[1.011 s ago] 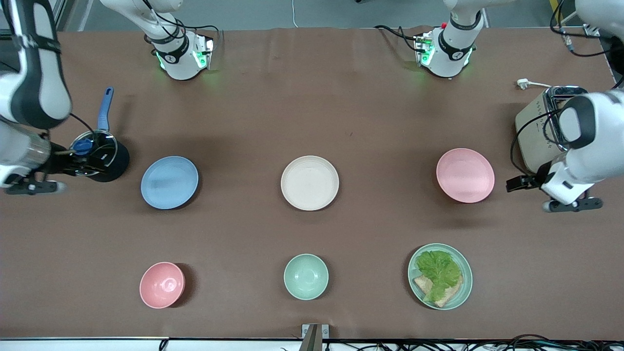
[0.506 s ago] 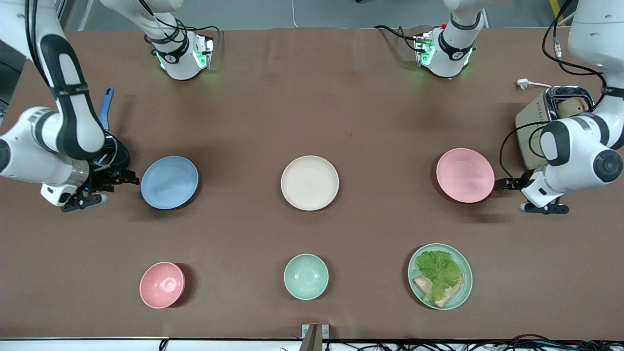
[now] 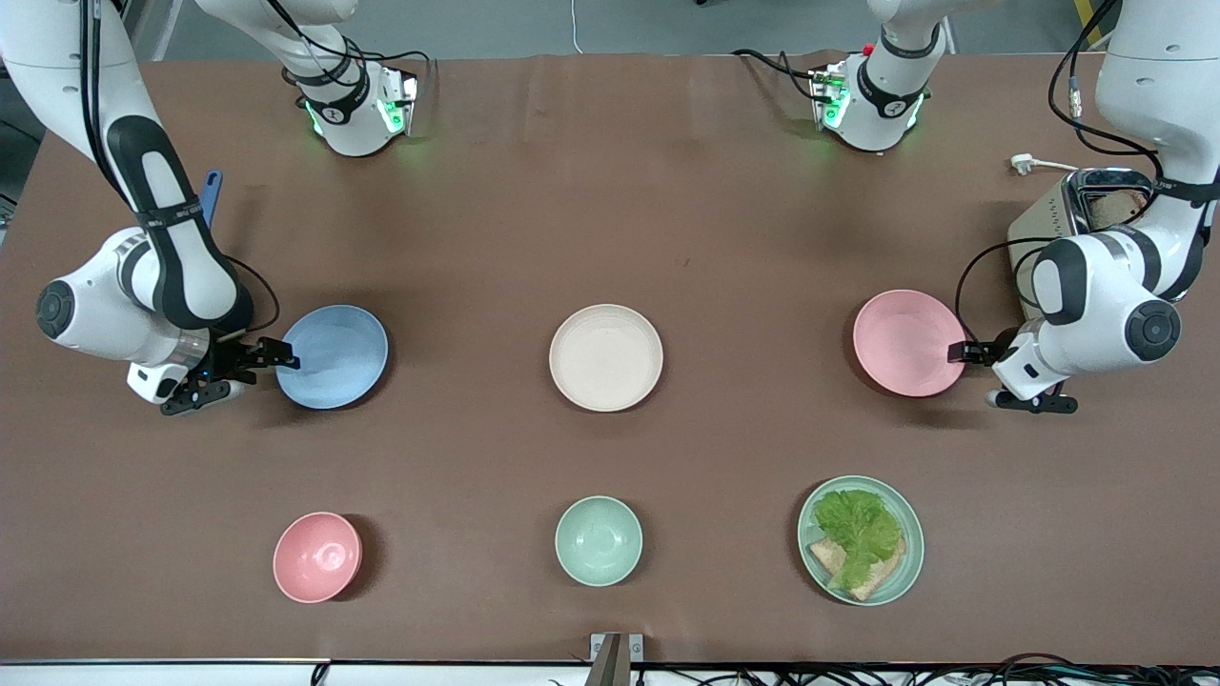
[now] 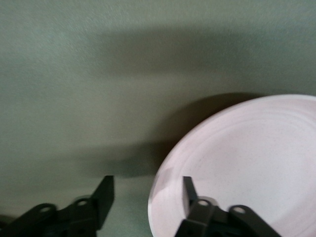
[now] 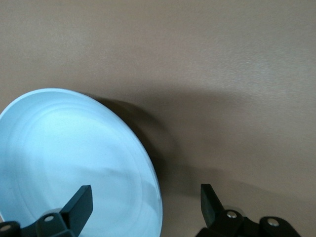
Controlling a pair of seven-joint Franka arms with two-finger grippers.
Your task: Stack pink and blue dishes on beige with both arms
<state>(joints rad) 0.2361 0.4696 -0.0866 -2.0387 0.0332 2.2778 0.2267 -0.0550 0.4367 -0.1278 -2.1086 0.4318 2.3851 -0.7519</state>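
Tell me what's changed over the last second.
Both arms swung in from the table ends. The right gripper now straddles the blue plate's rim, the left gripper the pink plate's rim, fingers open, nothing gripped yet. All dishes, including the beige plate, stayed put.

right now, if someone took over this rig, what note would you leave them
Left gripper: open, straddling the rim of the pink plate at the left arm's end of the table; nothing gripped.
Right gripper: open, straddling the rim of the blue plate at the right arm's end.
Beige plate: bare, on the table between the two.
Done: both grippers placed at the rims.
Left: close on each rim, lift, and stack both plates on the beige one.
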